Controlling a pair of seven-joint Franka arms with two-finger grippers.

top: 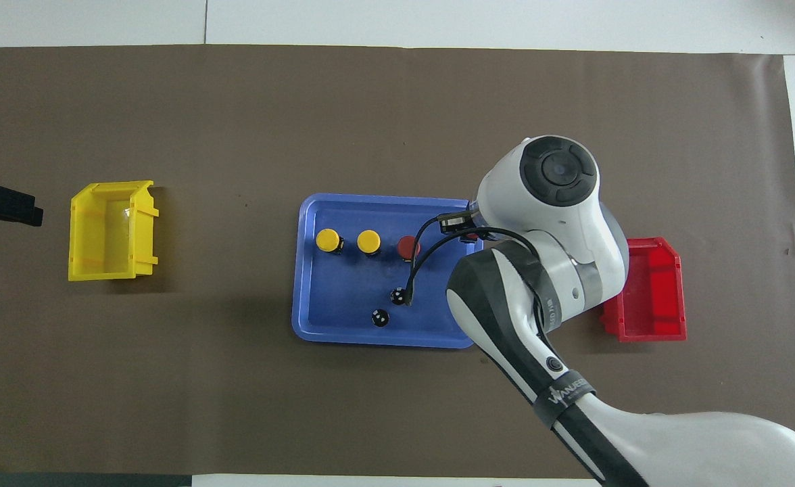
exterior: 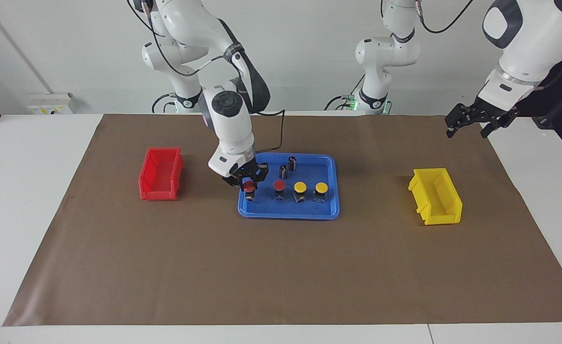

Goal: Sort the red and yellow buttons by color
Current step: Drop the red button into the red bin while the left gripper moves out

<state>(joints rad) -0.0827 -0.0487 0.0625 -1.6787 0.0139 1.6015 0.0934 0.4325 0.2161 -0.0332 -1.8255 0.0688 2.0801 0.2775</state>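
The facing view looks from high across the table toward the 2 robot bases, taking in the whole brown mat (exterior: 281,267) from a distance. The overhead view looks steeply down from above the robots' end, also from far off. Both share the blue tray (exterior: 331,210) (top: 316,325) mid-mat, turned half a turn between them.
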